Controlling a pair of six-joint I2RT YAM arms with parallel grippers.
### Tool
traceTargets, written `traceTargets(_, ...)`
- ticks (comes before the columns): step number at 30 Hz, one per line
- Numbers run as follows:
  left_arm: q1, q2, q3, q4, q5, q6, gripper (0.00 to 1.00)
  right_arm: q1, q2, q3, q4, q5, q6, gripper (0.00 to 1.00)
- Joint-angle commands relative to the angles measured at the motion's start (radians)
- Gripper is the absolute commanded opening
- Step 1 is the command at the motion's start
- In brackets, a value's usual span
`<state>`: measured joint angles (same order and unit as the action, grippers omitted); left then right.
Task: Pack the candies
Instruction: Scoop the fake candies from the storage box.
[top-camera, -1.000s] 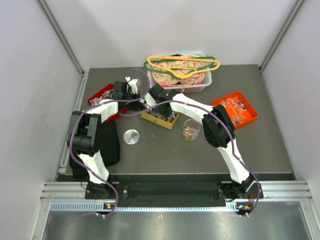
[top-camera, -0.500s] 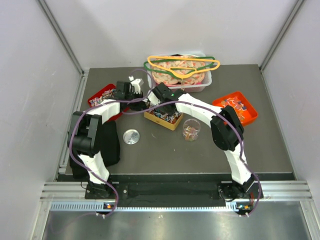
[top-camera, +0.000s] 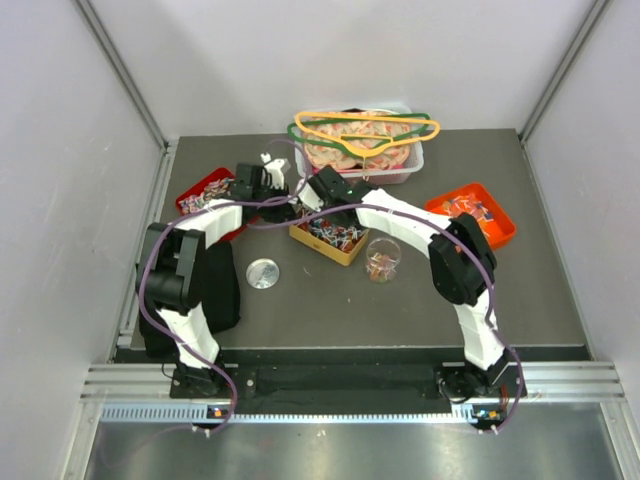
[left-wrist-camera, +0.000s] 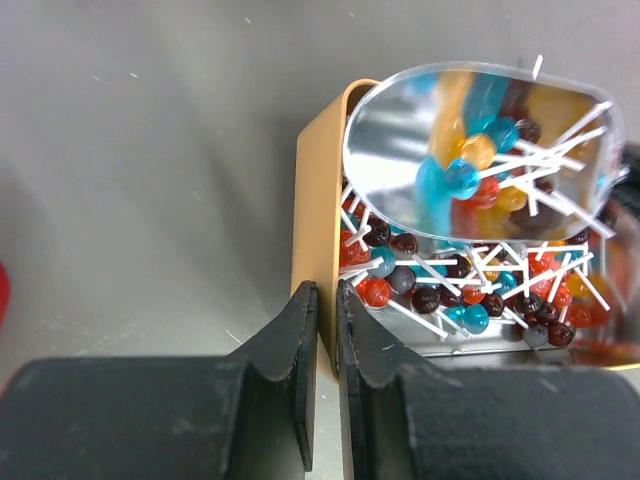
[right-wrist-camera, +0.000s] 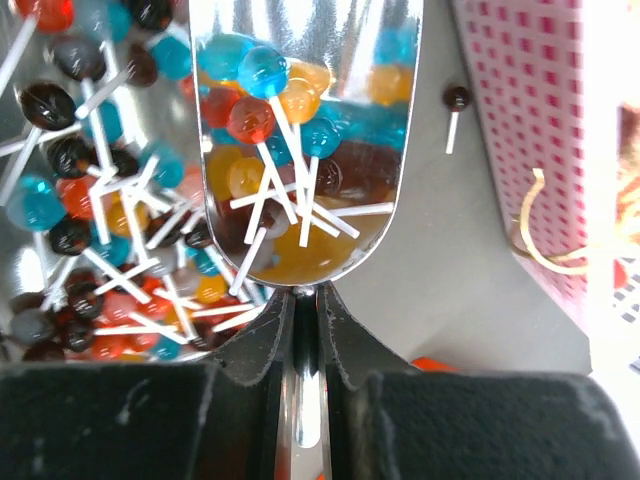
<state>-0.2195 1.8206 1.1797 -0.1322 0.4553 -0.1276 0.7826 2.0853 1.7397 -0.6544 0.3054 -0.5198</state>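
The candies are lollipops on white sticks (left-wrist-camera: 450, 285), heaped in a tan metal-lined box (top-camera: 330, 240). In the left wrist view my left gripper (left-wrist-camera: 325, 312) is shut on the box's left wall (left-wrist-camera: 315, 230). My right gripper (right-wrist-camera: 303, 300) is shut on the handle of a shiny metal scoop (right-wrist-camera: 300, 150). The scoop holds a load of blue, orange, red and yellow lollipops and hangs over the box's back edge. In the top view the left (top-camera: 280, 208) gripper is at the box's far-left corner, the right one further right at the back edge.
A small glass jar (top-camera: 382, 260) with a few sweets stands right of the box, its round lid (top-camera: 262, 272) to the left. A red tray (top-camera: 200, 190) and an orange tray (top-camera: 472, 213) hold wrapped sweets. A clear tub with hangers (top-camera: 365, 140) sits behind. One loose lollipop (right-wrist-camera: 456, 100) lies on the table.
The right arm's elbow has swung to the right and its wrist has shifted a little right and back over the box, uncovering more of the heap. The left gripper keeps its hold.
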Motion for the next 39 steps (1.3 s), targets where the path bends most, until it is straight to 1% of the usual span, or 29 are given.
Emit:
traceTargets(1,0.006,-0.037,0.001,0.043,0.037,-0.007,0.00,0.006,-0.182,0.023,0.105,-0.060,-0.006,0.00)
traceTargets(7,0.006,-0.038,0.008,0.040,0.013,-0.001,0.00,0.007,-0.240,-0.006,0.044,-0.115,-0.022,0.00)
traceTargets(16,0.006,-0.032,0.009,0.043,-0.055,0.010,0.00,-0.006,-0.382,-0.039,-0.060,-0.092,-0.085,0.00)
traceTargets(24,0.006,0.016,0.044,0.060,-0.084,-0.032,0.00,-0.066,-0.490,-0.058,-0.146,-0.084,-0.140,0.00)
traceTargets(32,0.003,0.071,0.047,0.112,-0.089,-0.072,0.00,-0.167,-0.620,-0.152,-0.212,-0.143,-0.178,0.00)
traceTargets(38,0.002,0.129,0.064,0.125,-0.090,-0.089,0.00,-0.204,-0.715,-0.221,-0.241,-0.176,-0.195,0.00)
traceTargets(39,0.002,0.134,0.070,0.156,-0.093,-0.092,0.00,-0.212,-0.722,-0.226,-0.240,-0.177,-0.192,0.00)
